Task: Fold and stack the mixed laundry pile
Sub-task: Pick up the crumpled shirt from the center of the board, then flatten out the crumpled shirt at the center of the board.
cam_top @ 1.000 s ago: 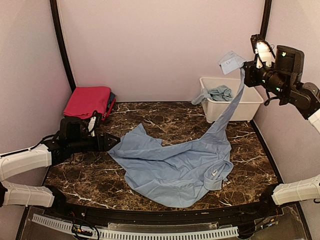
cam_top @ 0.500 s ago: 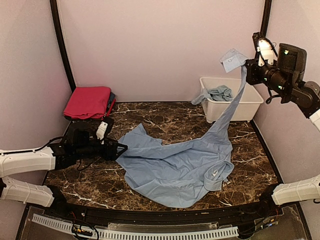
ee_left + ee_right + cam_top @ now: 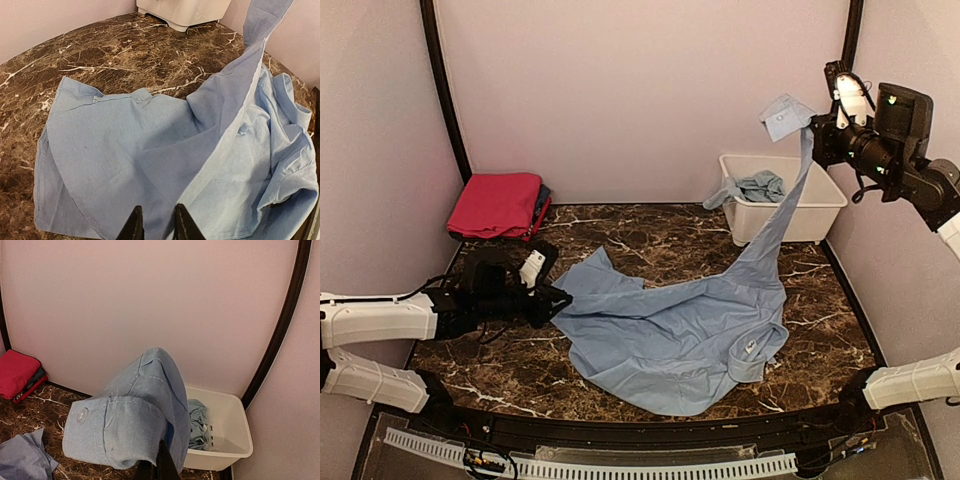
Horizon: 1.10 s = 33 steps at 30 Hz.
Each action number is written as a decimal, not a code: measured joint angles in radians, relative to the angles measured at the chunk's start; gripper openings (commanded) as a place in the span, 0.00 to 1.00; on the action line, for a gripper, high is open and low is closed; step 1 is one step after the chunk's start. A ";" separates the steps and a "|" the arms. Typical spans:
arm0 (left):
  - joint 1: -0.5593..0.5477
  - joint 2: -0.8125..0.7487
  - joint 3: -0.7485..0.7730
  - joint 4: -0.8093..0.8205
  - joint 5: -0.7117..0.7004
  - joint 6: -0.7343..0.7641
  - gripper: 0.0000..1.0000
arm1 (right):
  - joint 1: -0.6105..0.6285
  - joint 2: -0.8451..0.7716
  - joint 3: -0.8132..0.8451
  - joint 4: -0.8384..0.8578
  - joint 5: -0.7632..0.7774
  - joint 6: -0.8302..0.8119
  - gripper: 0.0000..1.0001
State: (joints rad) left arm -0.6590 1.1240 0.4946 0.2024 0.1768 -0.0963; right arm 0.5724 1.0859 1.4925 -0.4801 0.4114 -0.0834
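Shirt [image 3: 670, 340] sleeve hangs from right gripper [image 3: 811, 126], raised upper right, jaws clamped on it; left gripper [image 3: 558, 296] reaches low to the hem at left, grip we cannot tell.

Robotics test cell: plain pale pink panel walls [image 3: 620, 100] box in a dark brown marble-patterned tabletop [image 3: 660, 235] on three sides, with black curved frame posts [image 3: 445, 100] rising at upper left and upper right. A white-and-black left robot arm [image 3: 375, 318] reaches in from lower left, its twin right arm [image 3: 915, 380] from the right. A white slotted cable strip [image 3: 590, 465] lines the bottom edge.
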 measured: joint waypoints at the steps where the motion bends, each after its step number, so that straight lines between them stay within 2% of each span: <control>1: 0.000 -0.002 0.000 0.002 0.002 0.000 0.07 | -0.002 0.001 0.002 0.000 -0.001 -0.002 0.00; 3: 0.000 -0.007 0.000 0.007 0.011 0.010 0.00 | -0.007 0.001 0.005 0.000 -0.004 -0.006 0.00; 8: 0.000 -0.011 0.001 0.007 0.014 0.014 0.00 | -0.017 0.001 0.022 0.000 -0.010 -0.011 0.00; 12: -0.003 -0.050 0.057 -0.047 -0.068 0.017 0.00 | -0.024 0.009 0.063 0.000 -0.010 -0.013 0.00; 15: -0.003 -0.077 0.201 -0.117 -0.161 0.035 0.00 | -0.027 0.025 0.129 0.001 -0.010 -0.020 0.00; 18: -0.003 -0.069 0.427 -0.211 -0.234 0.053 0.00 | -0.028 0.039 0.207 0.002 -0.008 -0.032 0.00; 23: -0.006 -0.011 0.782 -0.388 -0.276 0.063 0.00 | -0.029 0.047 0.348 0.003 -0.006 -0.047 0.00; 26: -0.023 -0.006 0.886 -0.507 -0.273 0.063 0.00 | -0.029 0.039 0.423 0.000 -0.006 -0.058 0.00; 33: -0.127 -0.061 0.983 -0.711 -0.183 0.056 0.00 | -0.029 -0.019 0.572 -0.062 -0.005 -0.065 0.00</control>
State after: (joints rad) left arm -0.7864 1.0630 1.4780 -0.5083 -0.0059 -0.0406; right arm 0.5430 1.0668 2.0644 -0.5423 0.4068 -0.1482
